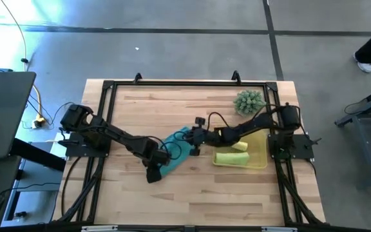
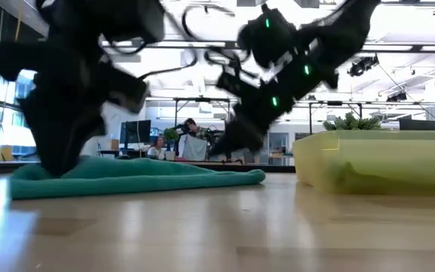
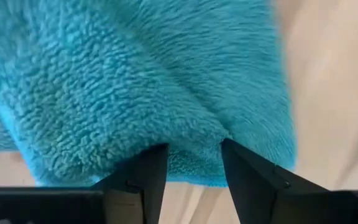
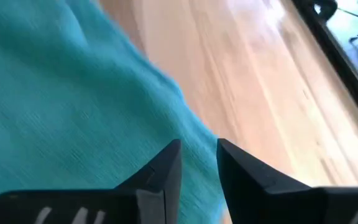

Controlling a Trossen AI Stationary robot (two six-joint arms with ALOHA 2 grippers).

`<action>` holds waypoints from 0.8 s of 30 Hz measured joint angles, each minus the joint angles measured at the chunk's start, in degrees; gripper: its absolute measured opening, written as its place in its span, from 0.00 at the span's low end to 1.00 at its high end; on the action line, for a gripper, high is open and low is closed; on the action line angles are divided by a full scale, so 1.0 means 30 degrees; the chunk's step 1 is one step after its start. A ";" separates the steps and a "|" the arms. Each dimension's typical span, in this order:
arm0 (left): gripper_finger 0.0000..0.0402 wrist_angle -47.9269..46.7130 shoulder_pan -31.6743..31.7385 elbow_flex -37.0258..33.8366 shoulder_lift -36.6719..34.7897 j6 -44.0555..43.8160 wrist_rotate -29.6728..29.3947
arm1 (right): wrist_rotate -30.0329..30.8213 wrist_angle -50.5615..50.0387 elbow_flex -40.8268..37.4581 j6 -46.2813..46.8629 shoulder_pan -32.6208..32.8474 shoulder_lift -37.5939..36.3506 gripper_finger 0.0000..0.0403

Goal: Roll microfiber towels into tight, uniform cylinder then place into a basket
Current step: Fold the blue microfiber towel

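The teal towel [image 1: 176,149] lies spread and rumpled on the table's middle; it also shows in the low view [image 2: 142,175]. My left gripper [image 1: 155,170] is at the towel's near left end and is part open. My right gripper [image 1: 194,138] is at the towel's far right edge and is part open. The yellow basket [image 1: 260,154] stands to the right. In it lie a rolled lime green towel [image 1: 230,158] and a rolled yellow towel [image 1: 239,146]. My left gripper has its two fingers apart at the teal towel's edge [image 3: 194,163], and the pile shows in the gap. The fingers come from above, slanting down. The towel's end lies on the table under them. One layer or several, I cannot tell. My right gripper is above the teal towel's edge [image 4: 199,163] with nothing between its two fingers, which stand close together. The fingers come slanting down from the table's right side. The towel lies low on the table here. One layer or several, I cannot tell.
A spiky green plant [image 1: 249,102] stands at the far right, behind the basket. A black frame [image 1: 185,82] runs round the table's edges. Bare wood lies along the near side [image 1: 192,200] and the far left [image 1: 140,106].
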 joint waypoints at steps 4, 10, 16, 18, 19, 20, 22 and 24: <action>0.36 -0.1301 0.0001 0.1487 -0.0298 0.1977 -0.0611 | -0.0150 -0.2670 0.1453 0.2793 0.0876 -0.1100 0.22; 0.36 -0.4328 0.0012 0.2400 -0.0458 0.3982 -0.3891 | 0.0572 -0.4678 0.2107 0.8678 0.2473 -0.0922 0.21; 0.36 -0.3456 -0.0119 0.1709 -0.0248 0.5426 -0.4926 | 0.3131 -0.4905 0.0989 1.1395 0.2809 -0.0548 0.21; 0.36 -0.3256 -0.0161 0.1293 -0.0163 0.5234 -0.4636 | 0.2942 -0.4896 0.0752 1.1970 0.2587 -0.0233 0.21; 0.36 -0.3215 -0.0202 0.1055 -0.0217 0.5070 -0.4602 | 0.2874 -0.4941 0.0670 1.2132 0.2474 -0.0025 0.21; 0.36 -0.2934 -0.0257 0.0782 -0.0222 0.4886 -0.4558 | 0.2650 -0.4877 0.0670 1.2224 0.2348 0.0268 0.20; 0.36 -0.2856 -0.0278 0.0280 -0.0183 0.4652 -0.4540 | 0.2047 -0.5011 0.0670 1.2314 0.2071 0.0766 0.20; 0.36 -0.2748 -0.0360 -0.0162 -0.0189 0.4269 -0.4540 | 0.1997 -0.4755 0.0733 1.1874 0.1789 0.1119 0.20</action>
